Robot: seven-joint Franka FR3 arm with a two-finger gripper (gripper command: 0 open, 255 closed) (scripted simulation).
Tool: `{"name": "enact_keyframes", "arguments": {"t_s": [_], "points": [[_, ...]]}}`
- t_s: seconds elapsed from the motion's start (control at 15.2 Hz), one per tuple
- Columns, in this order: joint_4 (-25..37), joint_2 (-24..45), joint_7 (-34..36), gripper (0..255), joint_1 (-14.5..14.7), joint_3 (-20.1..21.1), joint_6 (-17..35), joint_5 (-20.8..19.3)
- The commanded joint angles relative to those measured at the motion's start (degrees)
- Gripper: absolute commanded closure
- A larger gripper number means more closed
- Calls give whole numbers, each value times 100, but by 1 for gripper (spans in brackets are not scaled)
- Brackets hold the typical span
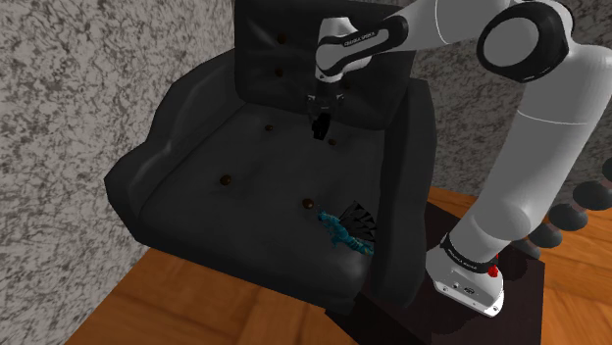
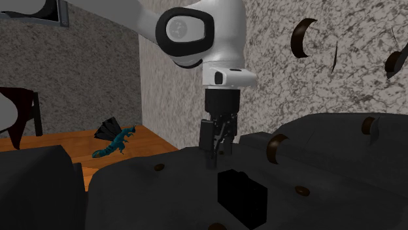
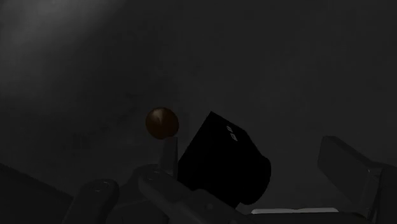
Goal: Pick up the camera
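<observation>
The camera (image 2: 242, 196) is a plain black boxy thing lying on the dark armchair seat (image 2: 157, 189), close to a brown button. My gripper (image 2: 216, 149) hangs just above it and a little toward the second exterior view's left, pointing down, fingers apart and empty. Through the wrist view the camera (image 3: 222, 159) lies beyond the gripper (image 3: 254, 172), between the lines of the two fingers and untouched by them, with a brown button (image 3: 161, 122) beside it. From the shoulder view the gripper (image 1: 321, 125) hovers over the rear of the seat, near the backrest.
A blue lizard-like toy (image 1: 348, 235) with a black fan-shaped piece (image 1: 360, 218) lies at the seat's front by the armrest (image 1: 402, 196). Padded armrests and the backrest (image 1: 284, 49) enclose the seat. Wooden floor (image 1: 167, 304) lies in front; a rough grey wall (image 1: 88, 78) stands behind.
</observation>
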Motion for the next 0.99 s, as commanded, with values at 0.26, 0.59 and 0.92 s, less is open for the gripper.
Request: {"name": "enact_keyframes", "arguments": {"t_s": [0.26, 0.59, 0.92], "points": [[210, 471, 161, 0, -53, -70, 331, 38], [97, 594, 157, 0, -54, -69, 566, 41], [90, 596, 166, 255, -48, -67, 575, 40]]}}
